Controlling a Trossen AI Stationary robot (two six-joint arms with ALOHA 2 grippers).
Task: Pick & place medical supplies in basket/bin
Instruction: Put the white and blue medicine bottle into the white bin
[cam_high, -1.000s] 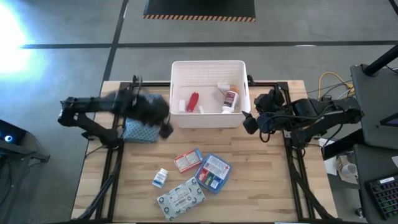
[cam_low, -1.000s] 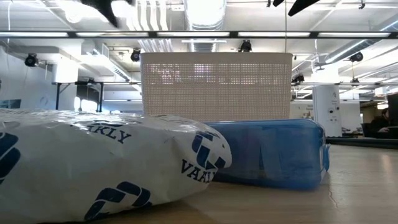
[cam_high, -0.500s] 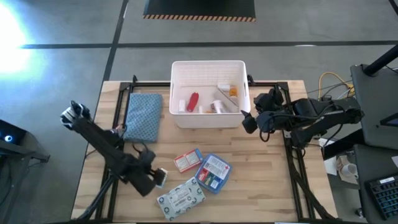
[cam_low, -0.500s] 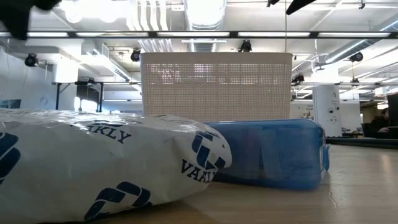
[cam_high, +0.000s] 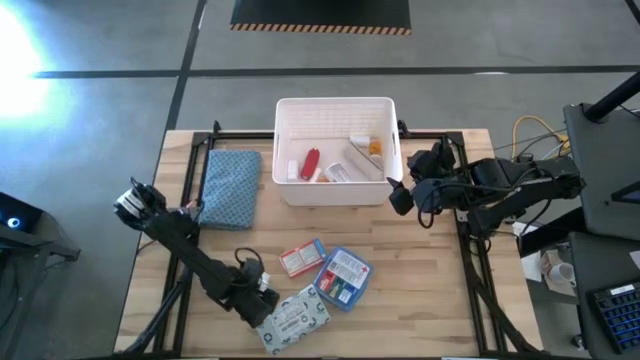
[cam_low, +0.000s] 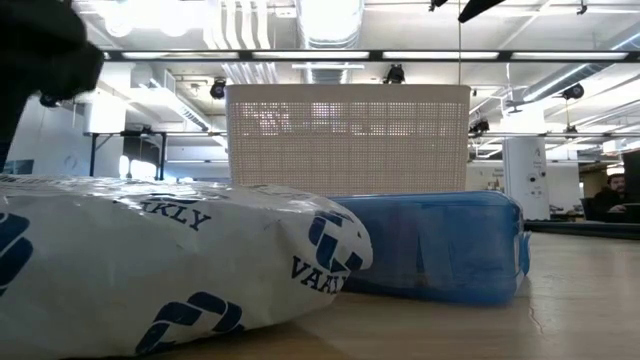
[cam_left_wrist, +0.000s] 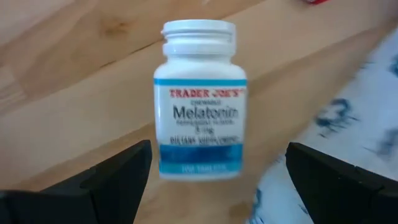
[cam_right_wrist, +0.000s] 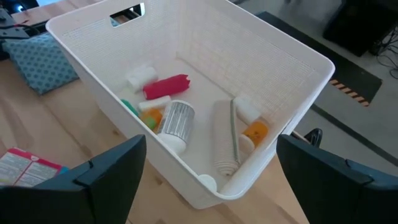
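Note:
A small white pill bottle (cam_left_wrist: 200, 99) with a blue band lies on its side on the wooden table, near the table's near edge. My left gripper (cam_high: 257, 291) is open and low over it, one finger (cam_left_wrist: 118, 177) on each side, not touching it. Next to it lie a grey-white patterned flat pack (cam_high: 291, 320), a red-white packet (cam_high: 301, 258) and a blue-red packet (cam_high: 344, 276). The white slotted bin (cam_high: 335, 110) at the far middle holds a red tube (cam_right_wrist: 166, 86), white bottles and other small items. My right gripper (cam_high: 398, 195) is open and empty just right of the bin.
A blue-grey folded cloth (cam_high: 230, 188) lies left of the bin. In the low view the flat pack (cam_low: 170, 270) fills the foreground, with the blue packet (cam_low: 430, 245) and the bin (cam_low: 348, 140) behind it. Bare wood shows on the table's right half.
My left gripper has swung from beside the bin's near left corner, over the cloth, toward the table's near edge, and has come down over the pill bottle. Items in the bin's right half have shifted and settled.

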